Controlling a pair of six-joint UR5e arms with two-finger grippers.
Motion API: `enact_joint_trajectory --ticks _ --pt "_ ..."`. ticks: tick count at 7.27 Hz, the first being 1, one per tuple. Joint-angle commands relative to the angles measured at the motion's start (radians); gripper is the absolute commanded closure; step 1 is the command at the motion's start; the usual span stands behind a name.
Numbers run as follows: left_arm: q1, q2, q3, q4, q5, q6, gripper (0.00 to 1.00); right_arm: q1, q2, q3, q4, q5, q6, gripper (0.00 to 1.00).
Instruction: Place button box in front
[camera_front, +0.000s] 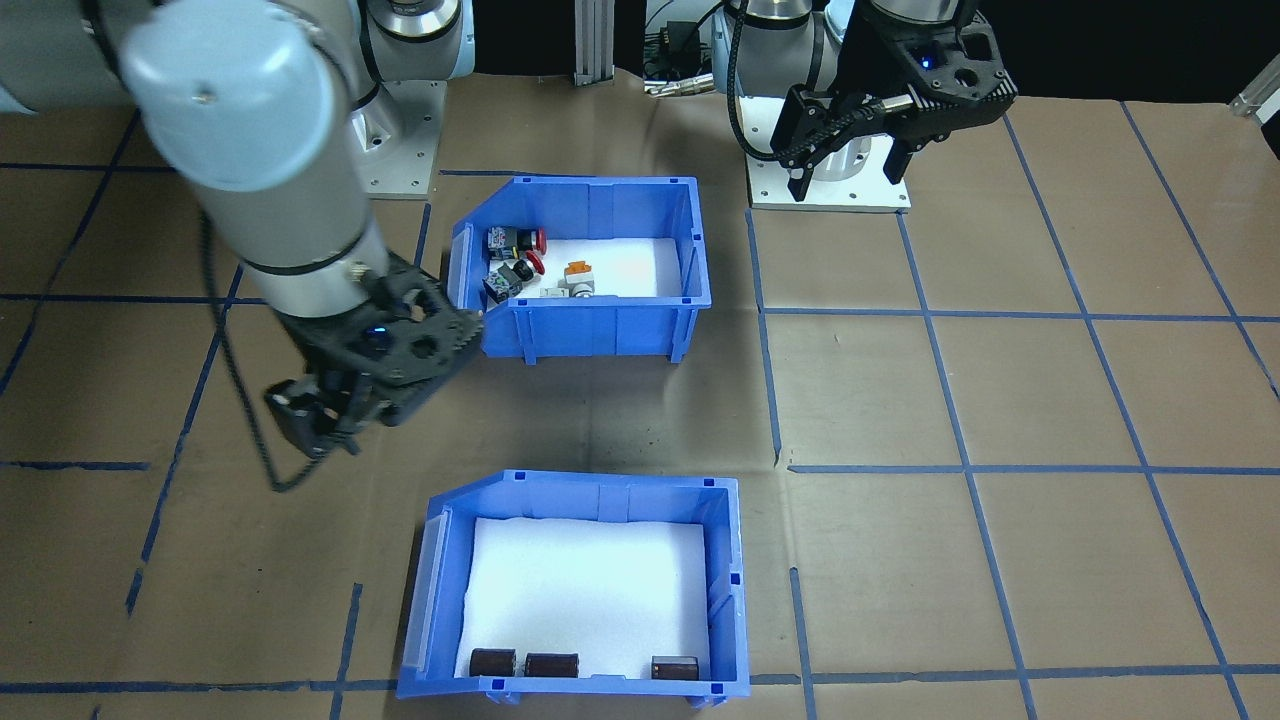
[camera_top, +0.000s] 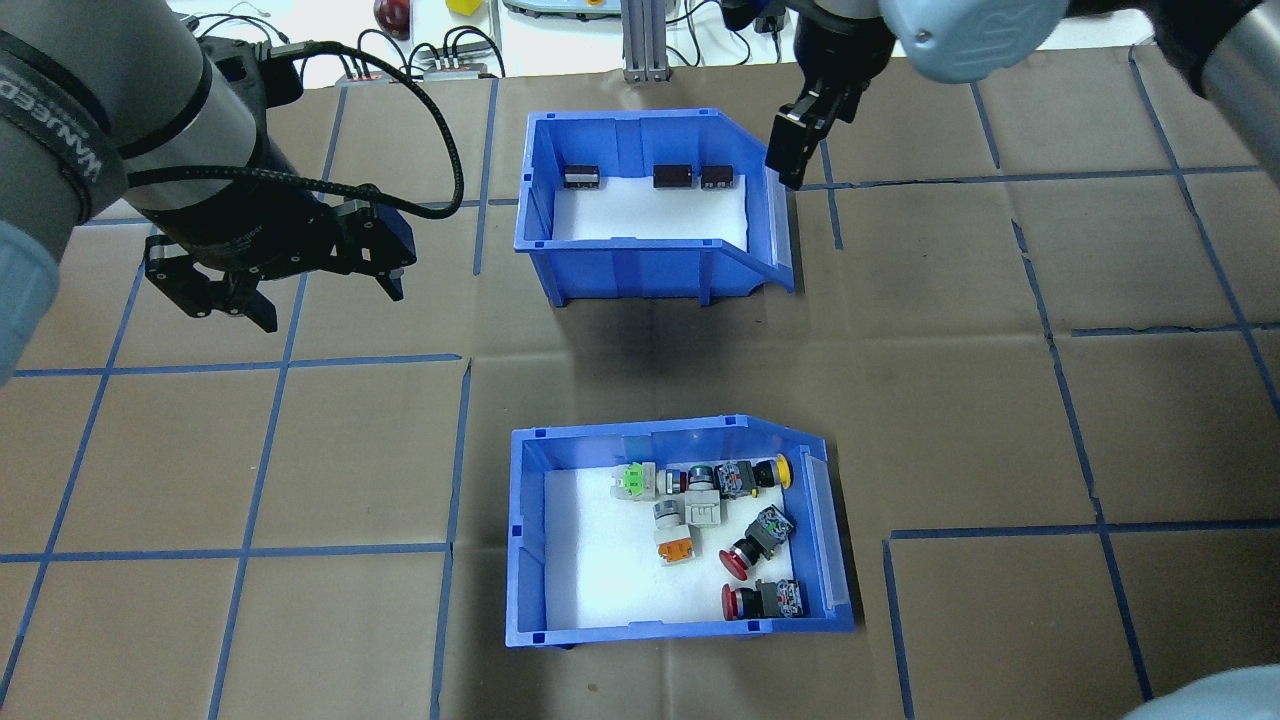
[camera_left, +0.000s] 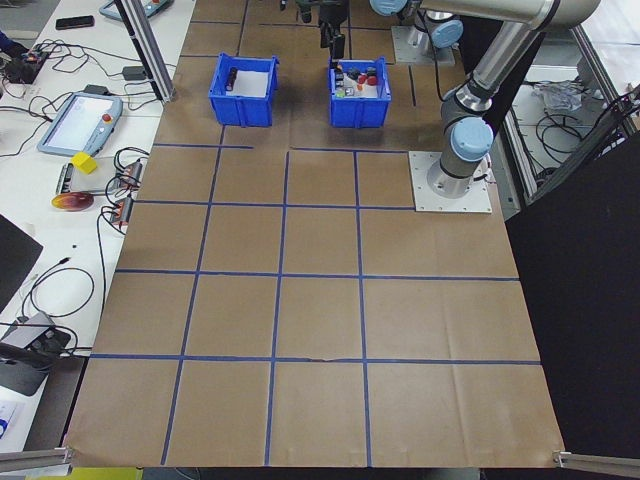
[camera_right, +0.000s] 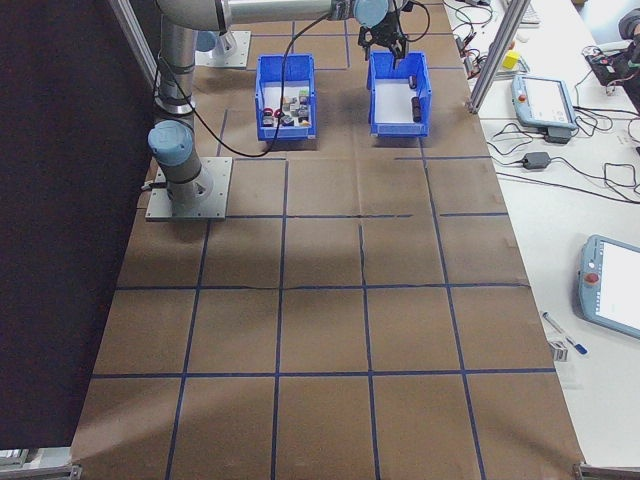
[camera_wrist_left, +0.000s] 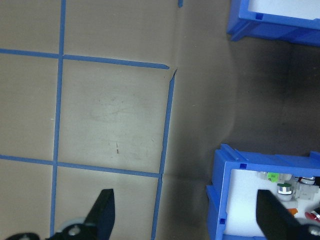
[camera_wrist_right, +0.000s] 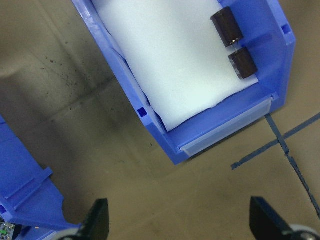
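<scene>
The button box (camera_top: 680, 535) stood on the counter (camera_top: 980, 400) towards the robot-side edge, roughly midway along the counter's length, its sloped front facing the robot's right end. Inside, on the white foam liner (camera_top: 600, 570), lay the push-button switches (camera_top: 745, 545): red, orange, yellow and green ones showed in the overhead view.

The other blue bin (camera_top: 650, 205) sat nearer the operators' edge, well apart from the button box, with a bare strip of brown paper between them. Three small dark brown cylinders (camera_top: 675, 177) lay in a row along its far wall.

The left end effector (camera_top: 290, 295) hung above the counter towards the robot's left end, well apart from both bins, touching neither. Its fingers (camera_wrist_left: 102, 212) were spread wide and nothing was between them.

The right end effector (camera_top: 795, 150) hovered just beside the sloped front of the bin with the cylinders, by its corner nearer the button box. In its wrist view the two fingers (camera_wrist_right: 97, 217) stood far apart and held nothing, with that bin's front lip below them.
</scene>
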Motion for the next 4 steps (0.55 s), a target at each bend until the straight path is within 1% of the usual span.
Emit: enact_joint_trajectory --ticks 1,2,3,4 --pt "-0.002 0.032 -0.076 -0.003 0.003 -0.073 0.01 0.032 0.043 -0.048 -0.001 0.001 -0.05 0.0" --pt "0.0 0.082 -0.132 0.014 -0.011 -0.095 0.01 0.034 0.051 -0.055 0.001 0.008 -0.055 0.0" --pt "-0.011 0.119 -0.202 0.076 -0.021 -0.238 0.01 0.043 0.062 -0.055 -0.001 0.015 -0.075 0.0" --pt "-0.031 0.161 -0.276 0.088 -0.037 -0.472 0.01 0.083 0.089 -0.058 -0.008 0.013 -0.112 0.0"
